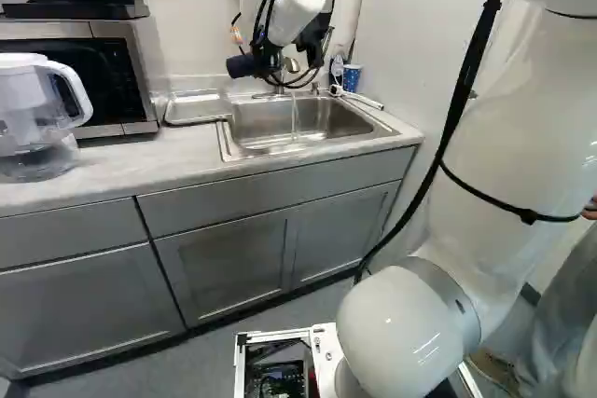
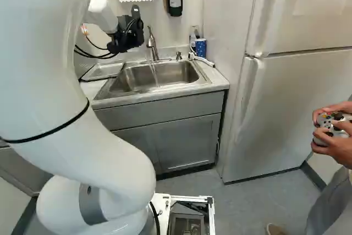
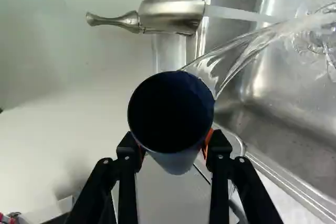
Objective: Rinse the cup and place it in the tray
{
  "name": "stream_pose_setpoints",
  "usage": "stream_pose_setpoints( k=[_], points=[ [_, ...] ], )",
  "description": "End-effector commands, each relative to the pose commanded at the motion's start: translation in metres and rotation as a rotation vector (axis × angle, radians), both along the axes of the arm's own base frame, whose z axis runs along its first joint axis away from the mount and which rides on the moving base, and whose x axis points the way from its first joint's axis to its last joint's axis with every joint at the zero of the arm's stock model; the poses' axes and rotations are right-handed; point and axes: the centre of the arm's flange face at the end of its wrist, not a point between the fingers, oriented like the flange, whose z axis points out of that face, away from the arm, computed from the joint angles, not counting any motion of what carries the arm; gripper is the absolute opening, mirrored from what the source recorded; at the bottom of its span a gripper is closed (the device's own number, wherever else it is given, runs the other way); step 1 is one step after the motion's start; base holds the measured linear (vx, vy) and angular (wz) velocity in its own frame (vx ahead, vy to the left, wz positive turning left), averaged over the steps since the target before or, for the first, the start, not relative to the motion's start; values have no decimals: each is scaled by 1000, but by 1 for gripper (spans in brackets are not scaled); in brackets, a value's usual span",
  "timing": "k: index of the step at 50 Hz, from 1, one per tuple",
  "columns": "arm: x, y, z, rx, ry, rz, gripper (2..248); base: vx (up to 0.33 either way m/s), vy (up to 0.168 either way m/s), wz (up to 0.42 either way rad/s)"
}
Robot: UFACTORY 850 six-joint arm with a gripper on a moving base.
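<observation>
Gripper point(image 3: 173, 142) holds cup point(image 3: 170, 114) squeezed from both sides; wrist view shows water point(image 3: 239, 53) sheeting off rim into sink point(image 3: 299, 93). We should drain fully, grip firm. Left base view: tray point(image 1: 196, 108) beside sink, likely our next stop. Right base view: faucet point(image 2: 152, 45) running; we'd best avoid bumping it.

White arm point(image 1: 513, 128), rounded joints point(image 1: 401, 333), grey band point(image 1: 450, 294), black strap point(image 1: 528, 216), thick black cable point(image 1: 459, 100), thinner black cables point(image 1: 270, 5) looping near the wrist point(image 2: 103, 15); black gripper point(image 2: 124, 39), angular fingers point(image 3: 220, 153), small round screws point(image 3: 106, 161), orange pads point(image 3: 208, 139)
</observation>
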Motion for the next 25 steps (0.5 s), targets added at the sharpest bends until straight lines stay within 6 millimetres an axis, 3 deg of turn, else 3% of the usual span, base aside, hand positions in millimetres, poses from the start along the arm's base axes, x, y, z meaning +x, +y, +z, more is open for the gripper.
stream_pose_setpoints(
  k=[25],
  points=[
    [0, 0, 0, 216, 75, -132, 123, 0, 0, 0]
  ],
)
